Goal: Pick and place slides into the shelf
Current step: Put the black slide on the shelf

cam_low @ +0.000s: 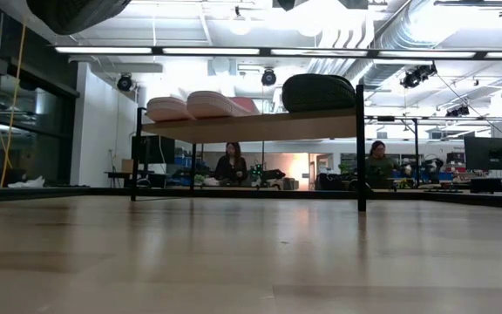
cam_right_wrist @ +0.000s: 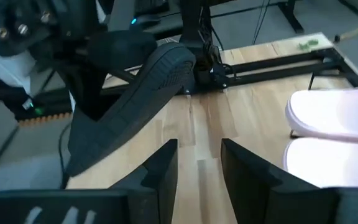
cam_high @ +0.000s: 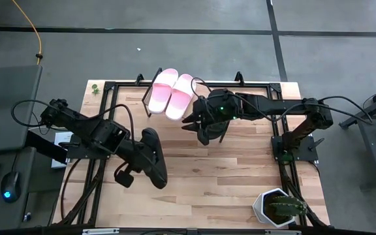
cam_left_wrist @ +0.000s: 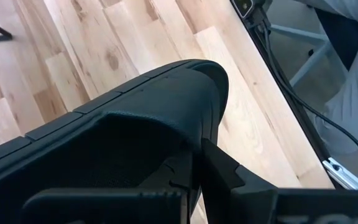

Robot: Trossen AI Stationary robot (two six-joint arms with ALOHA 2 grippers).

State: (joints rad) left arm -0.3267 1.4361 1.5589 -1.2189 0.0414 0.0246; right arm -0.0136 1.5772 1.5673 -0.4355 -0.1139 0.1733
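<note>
Two light pink slides (cam_high: 172,93) lie side by side on the slanted wooden shelf (cam_low: 260,125) at the table's far side. One black slide (cam_low: 319,92) lies on the shelf to their right, partly under my right arm in the high view (cam_high: 214,130). My right gripper (cam_right_wrist: 197,162) is open and empty, just on the near side of the pink slides (cam_right_wrist: 334,130). My left gripper (cam_high: 138,158) is shut on the second black slide (cam_high: 154,158) over the middle of the table. That slide also shows in the right wrist view (cam_right_wrist: 135,93). My left gripper pinches the black slide between its two fingers (cam_left_wrist: 225,171) at the slide's long side, about mid-length (cam_left_wrist: 185,149). The fingers come down from above, slightly tilted, and lie across the slide. The slide is lifted clear of the table and tilted, its ribbed sole (cam_right_wrist: 166,68) turned toward the table's right.
A potted cactus in a white pot (cam_high: 278,207) stands at the near right corner. Black frame rails (cam_high: 106,111) run along the table's left, right and far sides. Two people (cam_low: 232,163) sit in the room beyond. Bare wood (cam_high: 227,176) lies between the arms.
</note>
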